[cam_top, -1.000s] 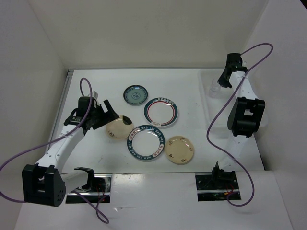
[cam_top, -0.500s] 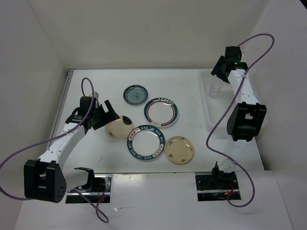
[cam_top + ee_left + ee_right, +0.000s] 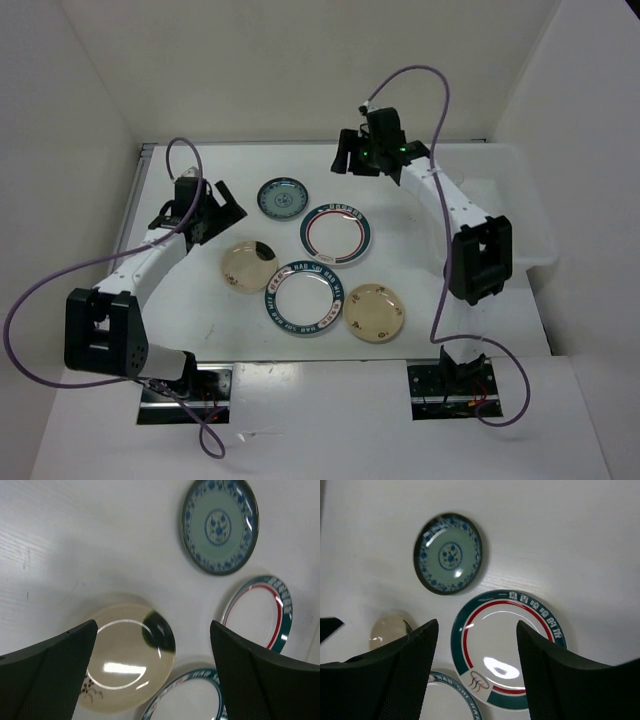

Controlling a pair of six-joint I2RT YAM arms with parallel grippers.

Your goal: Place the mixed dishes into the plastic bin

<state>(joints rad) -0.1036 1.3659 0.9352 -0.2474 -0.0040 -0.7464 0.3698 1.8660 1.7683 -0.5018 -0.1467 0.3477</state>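
From high above and behind, looks steeply down over the whole table (image 3: 220, 310) from far off, arm bases (image 3: 185, 378) at the bottom edge. From each wrist, looks near-straight down at close range between dark fingers (image 3: 50, 675) in the lower corners. Shares across all three views the teal-blue saucer (image 3: 448, 553) and the red-ringed plate (image 3: 507, 647).

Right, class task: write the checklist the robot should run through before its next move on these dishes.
1. Left gripper open and empty: ok.
2. Right gripper open and empty: ok.
3. Saucer lying clear of other dishes: ok.
4. Left cream plate clear of the lower teal-rimmed plate: cannot tell.
5. Bin has bare floor showing: ok.
6. Clear cup inside bin: cannot tell.
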